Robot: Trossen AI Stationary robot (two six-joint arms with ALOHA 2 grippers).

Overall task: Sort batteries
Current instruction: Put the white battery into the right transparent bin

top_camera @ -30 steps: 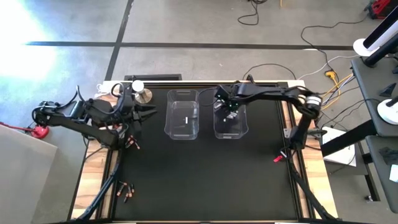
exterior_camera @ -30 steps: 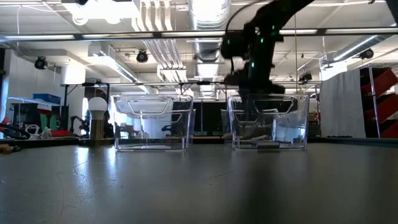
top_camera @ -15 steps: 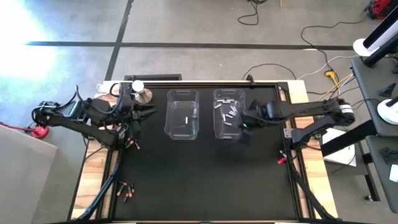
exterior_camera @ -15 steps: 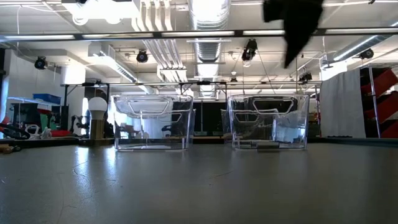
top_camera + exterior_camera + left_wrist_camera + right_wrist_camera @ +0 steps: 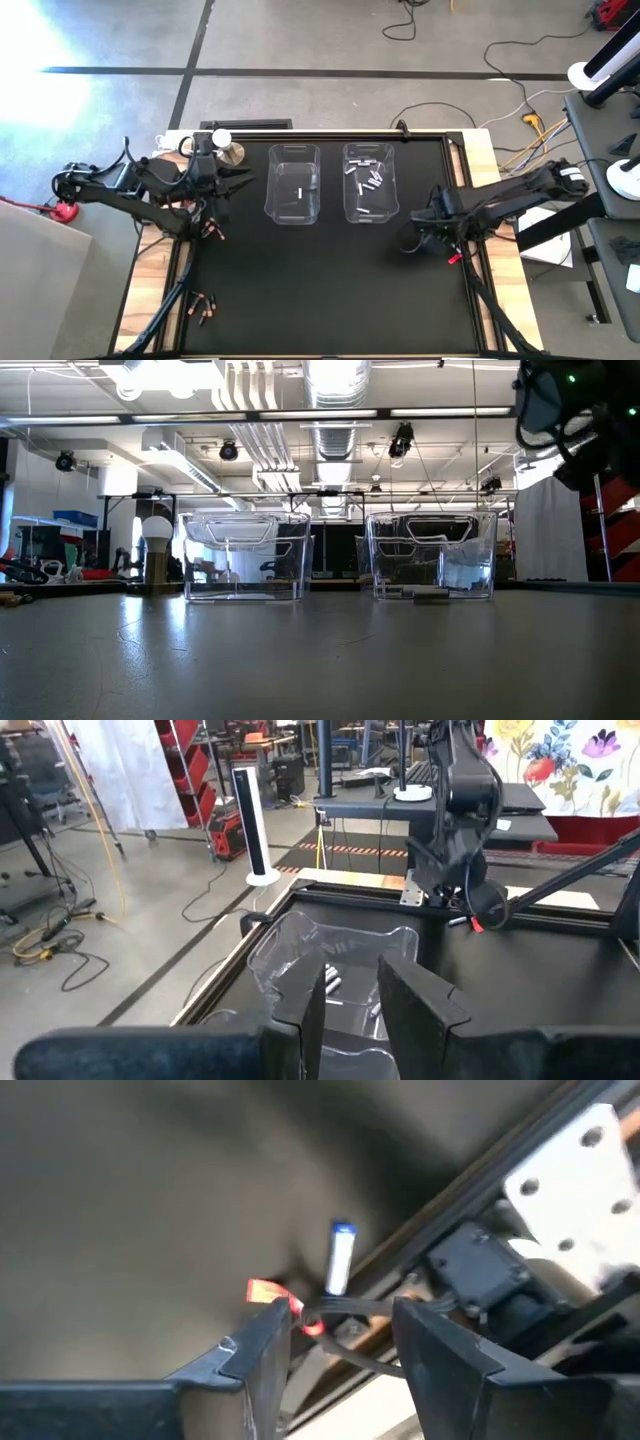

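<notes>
High view: on the black table (image 5: 320, 290), two clear bins (image 5: 293, 184) sit upper centre. The right gripper (image 5: 418, 238), released and empty, hovers right of centre; the left gripper (image 5: 240, 179), jaws slightly parted, waits upper left. Silver batteries (image 5: 368, 182) lie scattered at mixed angles in the right bin; one lies upright in the frame in the left bin.

Right arm (image 5: 565, 420) cut off by the low view's top edge, tiny batteries (image 5: 204, 308) near the table's (image 5: 320, 290) front left corner too small to tell apart, left arm's jaws hard to see from above
</notes>
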